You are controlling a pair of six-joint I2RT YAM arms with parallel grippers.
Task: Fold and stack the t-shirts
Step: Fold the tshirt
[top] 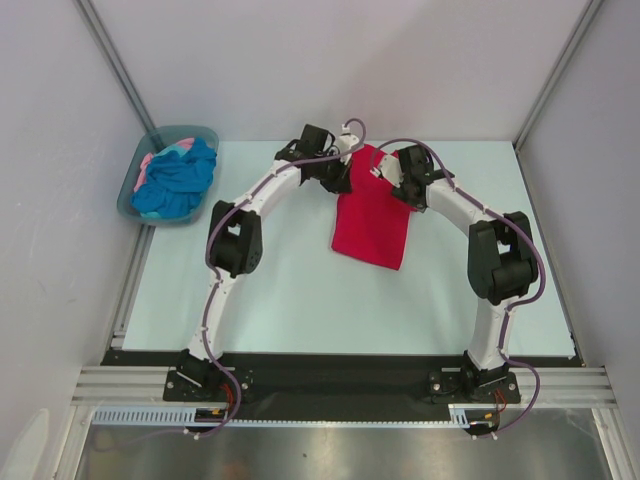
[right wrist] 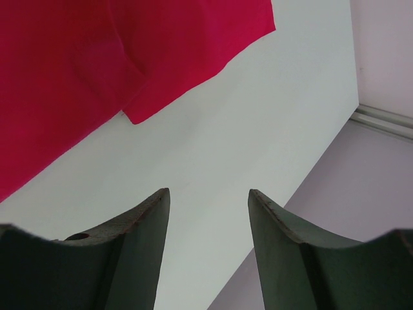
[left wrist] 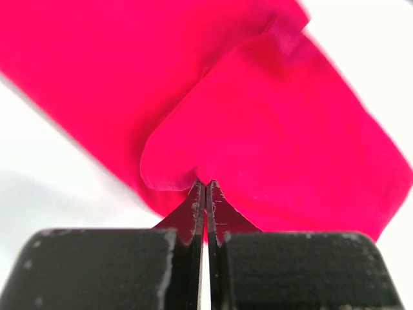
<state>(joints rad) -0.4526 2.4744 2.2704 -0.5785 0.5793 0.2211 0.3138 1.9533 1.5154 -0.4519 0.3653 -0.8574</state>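
1. The table (top: 280, 290) carried both arms at its near edge.
2. The red t-shirt (top: 372, 225) lay folded lengthwise at far centre.
3. The tub (top: 127, 196), far left, held the turquoise t-shirt (top: 180, 180) and apparently the pink t-shirt (top: 150, 160) beneath.
4. The left gripper (left wrist: 205, 187) was clamped on the red t-shirt's edge.
5. The right gripper (right wrist: 208, 194) stood parted and empty, just right of the red t-shirt.

Looks past right end effector (right wrist: 208, 192), fingers (right wrist: 139, 258) spread apart, onto pale surface (right wrist: 258, 123). Catches crimson t-shirt (right wrist: 97, 58) lying upper left, one layer overlapping another. Ends at rail (right wrist: 384, 121) and grey wall (right wrist: 387, 51), right side.
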